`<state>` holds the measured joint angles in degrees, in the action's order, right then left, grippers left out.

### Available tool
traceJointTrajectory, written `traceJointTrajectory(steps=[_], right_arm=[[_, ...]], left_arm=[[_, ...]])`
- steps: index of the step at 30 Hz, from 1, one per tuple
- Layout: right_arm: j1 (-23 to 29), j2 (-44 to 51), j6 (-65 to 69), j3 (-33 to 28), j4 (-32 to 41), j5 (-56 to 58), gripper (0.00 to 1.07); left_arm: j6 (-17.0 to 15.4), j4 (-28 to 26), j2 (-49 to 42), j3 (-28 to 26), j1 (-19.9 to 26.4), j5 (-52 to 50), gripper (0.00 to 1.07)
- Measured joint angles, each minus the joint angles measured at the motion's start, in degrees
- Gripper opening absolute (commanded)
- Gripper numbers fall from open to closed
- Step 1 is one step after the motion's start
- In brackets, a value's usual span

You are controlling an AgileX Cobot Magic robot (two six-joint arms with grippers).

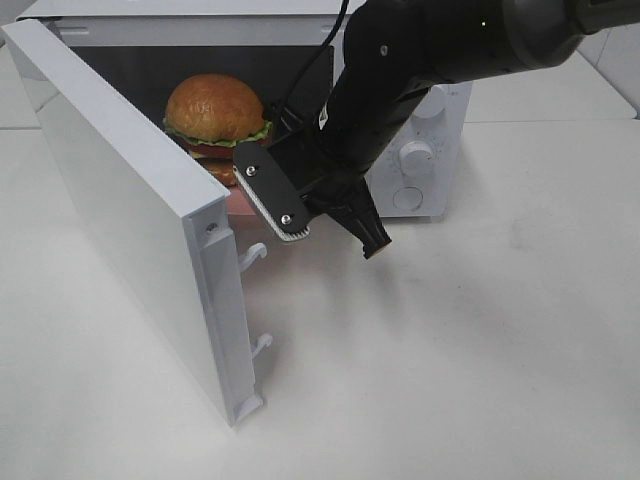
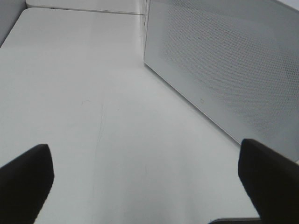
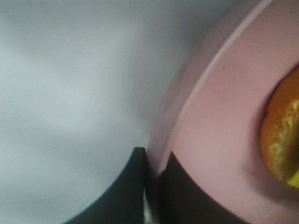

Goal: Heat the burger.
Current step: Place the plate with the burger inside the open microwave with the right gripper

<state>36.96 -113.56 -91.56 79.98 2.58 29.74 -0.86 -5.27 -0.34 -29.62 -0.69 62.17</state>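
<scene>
Pink filled the right part of the right wrist camera: the plate [image 3: 210, 116], with its rim pinched between the fingers [image 3: 131, 196] of the right gripper [image 3: 153, 161] and no gap that I could see. The burger [image 1: 215, 110] sat on that plate just beyond the fingertips, inside the microwave [image 1: 448, 130]. The door [image 1: 120, 190] stood wide open to the gripper's left. The left gripper [image 2: 147, 179] hung spread and empty beside a perforated white wall [image 2: 224, 70], likely the microwave's side.

My worry was the withdrawal. If the arm [image 1: 400, 80] backed out before the fingers let go, I judged the plate would drag out with it and could spill the burger. A plate left too near the opening would also stop the door closing.

I couldn't tell how deep the plate sat. From above, the arm covered its near edge, and the jaws were hard to read there. The wrist picture was blurred and cut off most of the burger.
</scene>
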Motion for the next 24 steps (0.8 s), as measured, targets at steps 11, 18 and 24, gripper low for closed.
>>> traceJointTrajectory(steps=[11,18,24], right_arm=[[0.00,-3.32,2.52,5.84,-1.03,1.49,0.00],[0.00,-5.67,5.56,9.05,-2.58,2.41,0.00],[0.00,-7.39,8.14,12.09,-5.04,2.64,0.00]], left_arm=[[0.00,0.00,0.00,0.00,0.00,0.00,1.00],[0.00,0.00,0.00,0.00,0.00,0.00,1.00],[0.00,0.00,0.00,0.00,0.00,0.00,1.00]])
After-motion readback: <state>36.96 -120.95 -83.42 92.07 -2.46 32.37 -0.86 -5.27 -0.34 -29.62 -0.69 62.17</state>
